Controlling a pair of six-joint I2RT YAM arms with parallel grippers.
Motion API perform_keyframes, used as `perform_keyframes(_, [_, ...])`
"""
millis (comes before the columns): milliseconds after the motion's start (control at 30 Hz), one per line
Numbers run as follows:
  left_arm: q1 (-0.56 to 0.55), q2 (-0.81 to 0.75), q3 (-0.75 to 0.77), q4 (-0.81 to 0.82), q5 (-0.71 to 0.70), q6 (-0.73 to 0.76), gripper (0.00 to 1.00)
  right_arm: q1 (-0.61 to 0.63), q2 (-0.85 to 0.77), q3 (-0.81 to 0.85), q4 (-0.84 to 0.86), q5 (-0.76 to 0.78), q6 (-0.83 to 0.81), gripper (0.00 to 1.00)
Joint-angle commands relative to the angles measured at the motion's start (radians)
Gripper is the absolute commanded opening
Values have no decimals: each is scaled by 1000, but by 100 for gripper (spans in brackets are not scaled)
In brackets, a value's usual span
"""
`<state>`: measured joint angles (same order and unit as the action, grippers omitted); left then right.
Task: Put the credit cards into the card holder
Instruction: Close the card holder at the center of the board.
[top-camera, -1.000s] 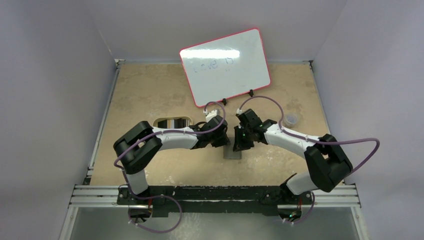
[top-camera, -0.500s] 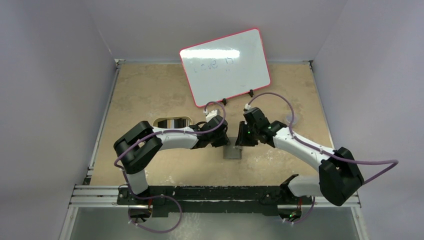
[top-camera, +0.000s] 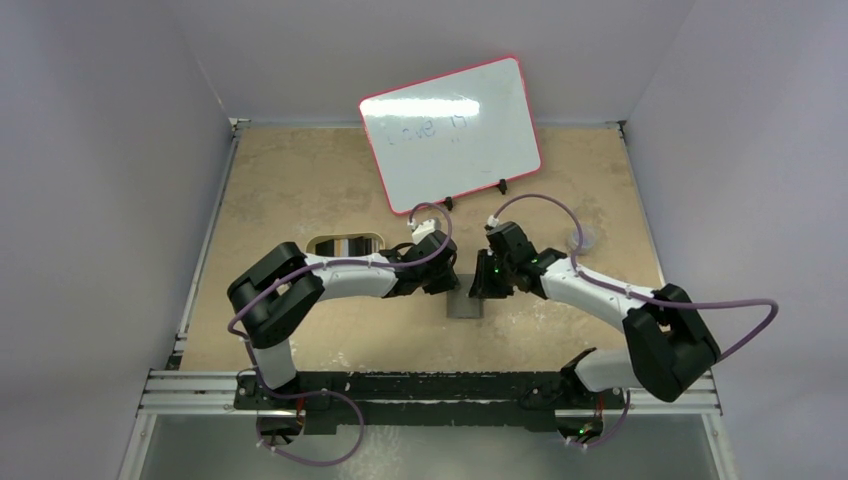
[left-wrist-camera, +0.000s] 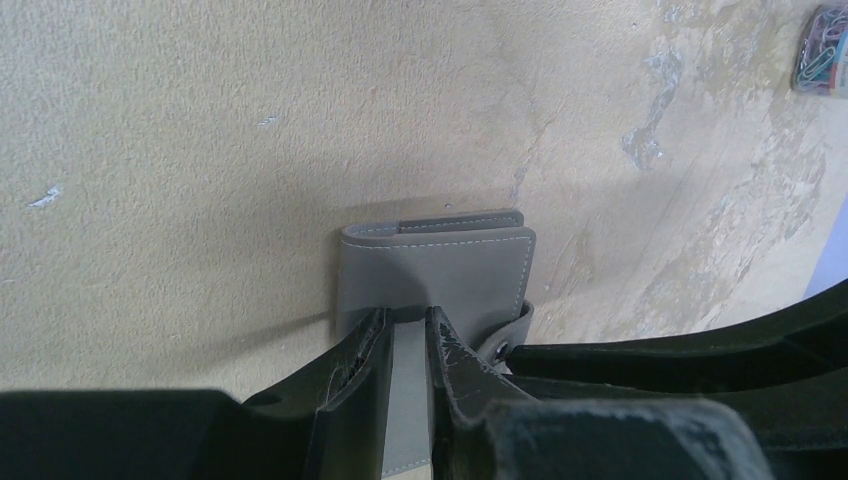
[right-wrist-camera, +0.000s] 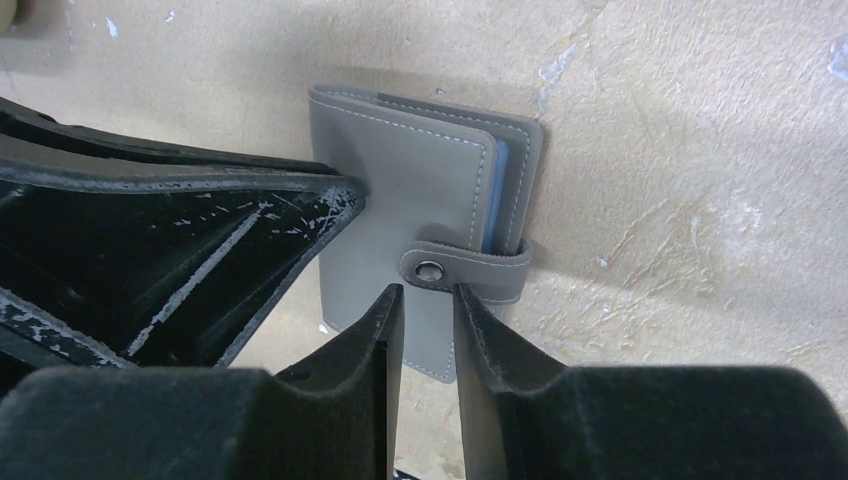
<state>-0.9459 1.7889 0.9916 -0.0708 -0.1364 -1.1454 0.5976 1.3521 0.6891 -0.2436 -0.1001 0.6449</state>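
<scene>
The wallet (right-wrist-camera: 420, 180) lies folded shut on the table (right-wrist-camera: 700, 150), midway between the two arms, with its tab (right-wrist-camera: 470, 270) wrapped over the open edge and its snap (right-wrist-camera: 430, 269) fastened on the top cover. We see no loose cards. A blue sliver shows between the halves, but we cannot tell whether it is a card or the pocket lining. The left gripper (left-wrist-camera: 405, 315) has its fingers a little apart with nothing between them, and the tips rest on or just above the cover near the fold. The right gripper (right-wrist-camera: 428, 292) also has its fingers narrowly apart and empty, and the tips sit just beside the tab, in line with the snap. We judge the tab to be the step in hand. If the wallet has to be opened, we should press down firmly with the left tips and keep them clear of the tab, so the wallet cannot slide or lift. With the right we should pinch the tab's free end beyond the snap and peel it upward rather than dragging it sideways. The main risk is that the thin tab slips out of the fingers, or that the whole wallet rises with the pull.
</scene>
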Motion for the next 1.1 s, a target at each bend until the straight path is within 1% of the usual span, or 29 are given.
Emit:
perform_keyframes(0, [-5,-19,-9,-7,-17,-20,18,-1,11,-6,54,-10,-22,27])
perform_keyframes(267, [-7,-12,-17,-1,-20,-21,18,-1,53,15,34,-27,-47,25])
perform_keyframes(500, [-7,-3,-19,9,-17,-24,18,23,71,37,-11,-65,-72,24])
perform_keyframes(633, [-7,-15,-22,7,-23,-25,18,30,33,62,-61,-58,-73,24])
perform_keyframes(700, [-8,-26,-28,10,-22,-35,18,29,-1,72,-108,-62,-42,24])
perform_keyframes(833, [-10,-46,-23,26,-14,-38,19,9,-50,62,-106,5,-13,25])
perform_keyframes(933, [-9,-73,-14,6,-30,-27,21,-17,-69,47,-69,2,-5,30])
perform_keyframes(1067, [-8,-109,-13,-8,-42,-11,24,-22,-59,51,-39,0,7,34])
